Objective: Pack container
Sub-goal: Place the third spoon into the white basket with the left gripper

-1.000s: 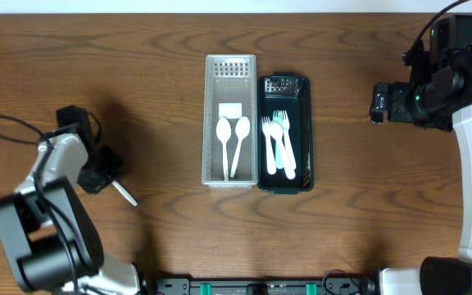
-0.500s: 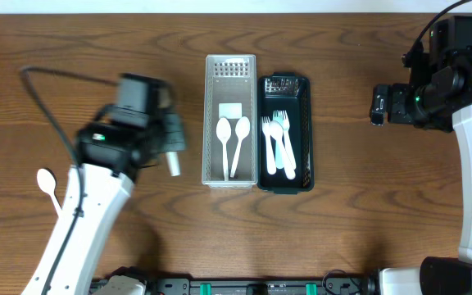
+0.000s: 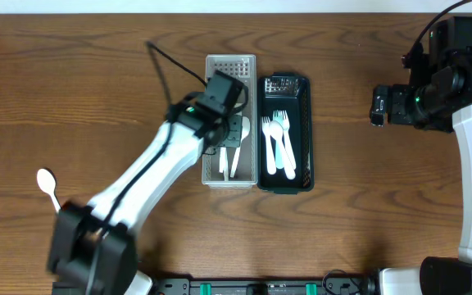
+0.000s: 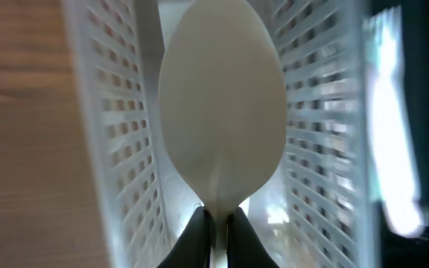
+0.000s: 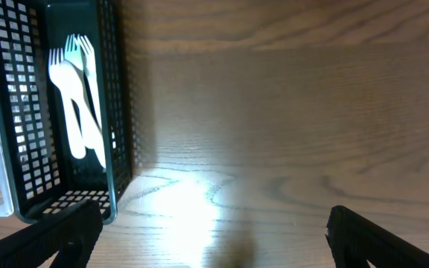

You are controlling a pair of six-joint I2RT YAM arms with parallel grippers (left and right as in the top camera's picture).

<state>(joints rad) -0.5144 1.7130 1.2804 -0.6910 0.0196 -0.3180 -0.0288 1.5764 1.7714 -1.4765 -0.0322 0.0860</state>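
Observation:
My left gripper [image 3: 234,131] is over the white slotted basket [image 3: 211,115], shut on the handle of a white plastic spoon [image 4: 222,134]. In the left wrist view the spoon's bowl points into the basket between its slotted walls [image 4: 125,149]. White spoons [image 3: 224,160] lie in the basket, partly hidden under the gripper. The black basket [image 3: 304,123] beside it holds white forks [image 3: 279,143]; it also shows in the right wrist view [image 5: 118,112] with the forks [image 5: 77,97]. One more white spoon [image 3: 49,185] lies on the table at the left. My right gripper [image 5: 214,238] is open and empty at the right.
The wooden table [image 3: 383,213] carries the two baskets side by side at the centre. The right arm [image 3: 441,90] hovers over the right edge.
My left arm has swung from the table's left side to over the white basket, carrying a spoon. The loose spoon on the left came into view. The right arm has not moved.

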